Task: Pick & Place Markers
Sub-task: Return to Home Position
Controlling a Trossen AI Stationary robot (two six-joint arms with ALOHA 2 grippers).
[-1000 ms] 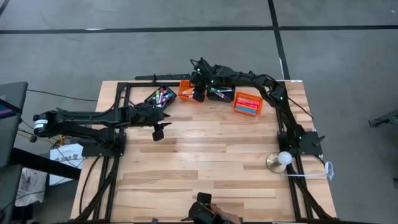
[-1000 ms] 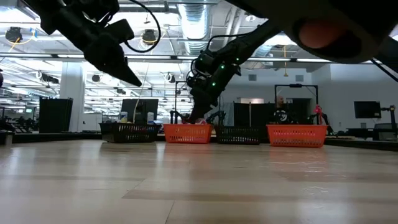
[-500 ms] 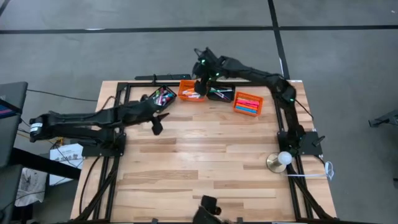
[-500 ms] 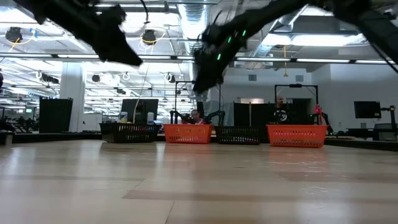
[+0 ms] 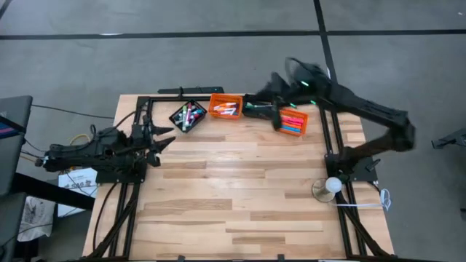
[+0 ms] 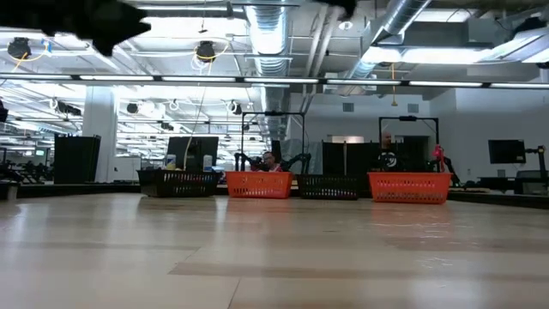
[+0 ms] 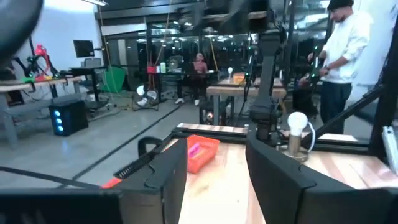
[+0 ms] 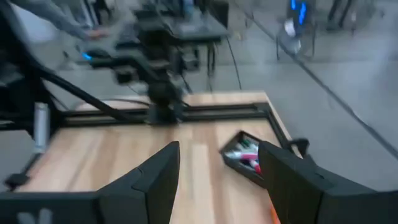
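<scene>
The markers lie in four small bins along the table's far edge: a black bin [image 5: 187, 115] with mixed colours, an orange bin [image 5: 225, 107], a second black bin [image 5: 257, 109], and an orange bin [image 5: 291, 121] with pink and blue ones. My right gripper [image 5: 274, 114] hangs open high above the two right-hand bins, with nothing between its fingers [image 8: 217, 180]. My left gripper [image 5: 166, 137] is drawn back at the table's left side. It is open, empty and about level [image 7: 214, 186].
A white bulb on a round stand [image 5: 332, 185] sits near my right arm's base. Black frame rails [image 5: 145, 109] run along the table's left, far and right sides. Bare wood fills the middle and near part. A person in a white top [image 7: 348, 56] stands beyond the table.
My right gripper has risen from the left orange bin and swung toward the table's right, now high over the two right-hand bins. My left gripper has pulled back toward the table's left edge and tipped up from pointing down to about level.
</scene>
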